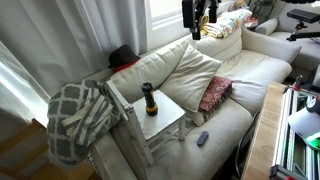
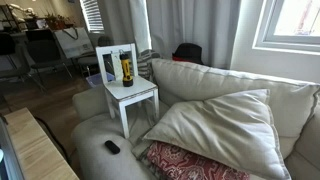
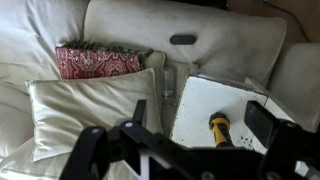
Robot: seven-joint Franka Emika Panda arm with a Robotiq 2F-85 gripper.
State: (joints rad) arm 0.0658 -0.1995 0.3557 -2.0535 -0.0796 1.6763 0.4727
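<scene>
- The yellow-and-black flashlight [image 3: 218, 128] stands upright on the seat of a small white chair [image 2: 135, 95], which sits on the sofa [image 1: 250, 75].
- The pincer [image 1: 198, 30] hangs high over the sofa, well apart from the flashlight. Its fingers are spread wide and hold nothing.
- In the wrist view the flashlight lies below, nearer one finger, with its long axis vertical.
- A cream pillow [image 3: 90, 110] lies beside the chair, with a red patterned cushion [image 3: 97, 62] beyond it and a dark remote [image 1: 202, 138] near the sofa's front.
</scene>
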